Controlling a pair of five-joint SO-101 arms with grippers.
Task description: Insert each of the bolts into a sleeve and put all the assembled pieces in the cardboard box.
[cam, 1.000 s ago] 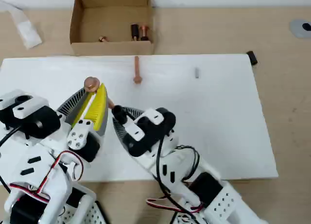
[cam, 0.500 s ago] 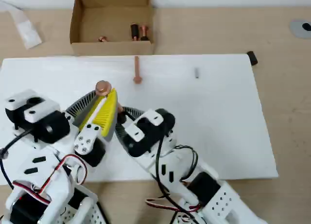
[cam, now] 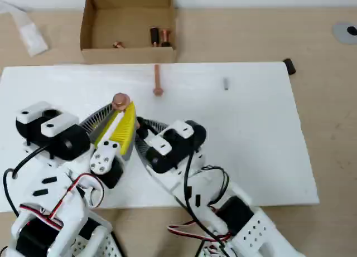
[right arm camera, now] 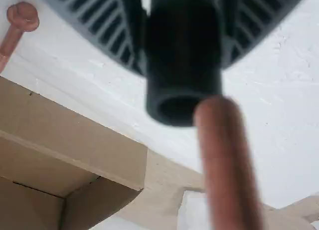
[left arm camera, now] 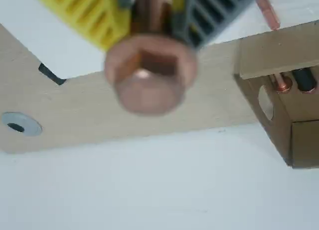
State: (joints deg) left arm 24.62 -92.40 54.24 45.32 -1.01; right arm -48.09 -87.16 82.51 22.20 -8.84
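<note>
Copper bolt and black sleeve meet just left of centre in the high view.
My left gripper is clamped on the copper bolt and my right gripper on the black sleeve, with the bolt's tip at the sleeve's mouth. A loose bolt lies on the white board, below the cardboard box at upper left.

High view: fixed overhead, looking steeply down on the whole white board and the table beyond. Wrist views: each rides low and close above the board, facing its far edge. All three share the cardboard box and the loose bolt.
</note>
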